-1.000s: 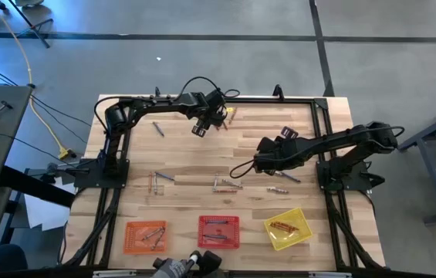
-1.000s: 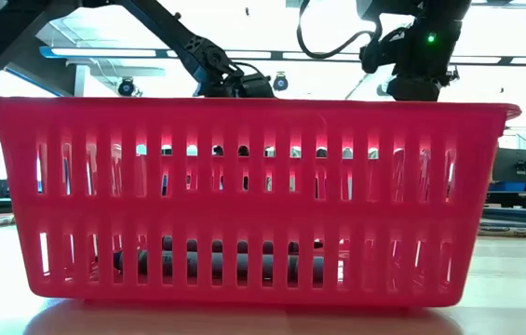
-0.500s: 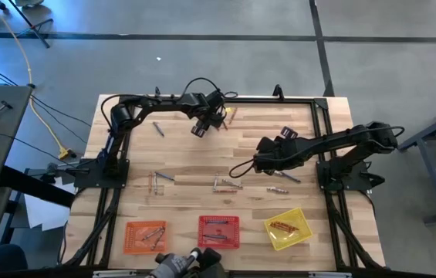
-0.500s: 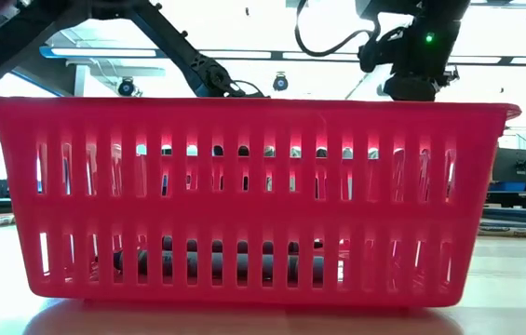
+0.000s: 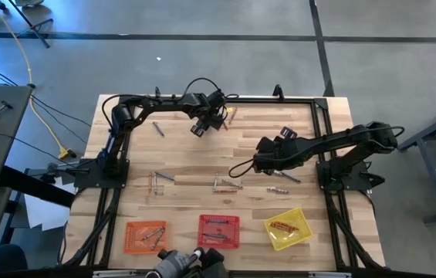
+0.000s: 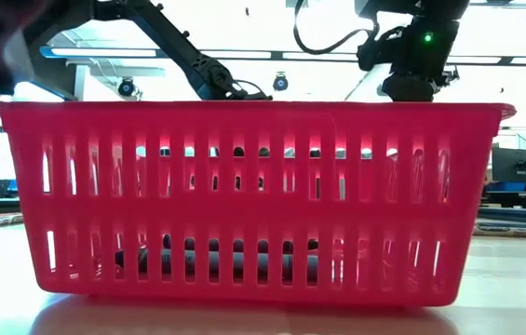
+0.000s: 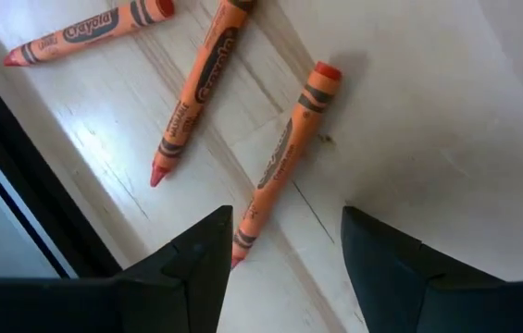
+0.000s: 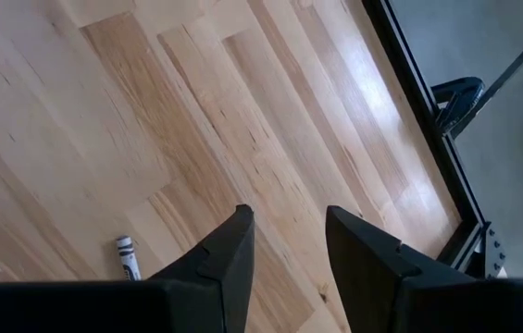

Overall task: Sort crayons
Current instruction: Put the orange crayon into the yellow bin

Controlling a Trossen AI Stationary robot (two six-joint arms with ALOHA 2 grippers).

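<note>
The table (image 5: 202, 158) is pale wooden planking, butcher-block in pattern, smooth with a soft sheen that throws back window light near its far edge. A dark metal frame (image 5: 295, 100) with a matt finish runs along the table's edges. The crayons (image 7: 282, 159) at the far edge are waxy sticks in matt printed paper wrappers, their bare tips slightly glossy. The red basket (image 6: 253, 200) at the near edge is moulded plastic, slotted, smooth and faintly translucent; the orange basket (image 5: 145, 236) and yellow basket (image 5: 288, 228) look the same. Each left tool finger (image 7: 192, 268) is dull black plastic. The floor (image 5: 218, 62) beyond is grey, polished concrete.
</note>
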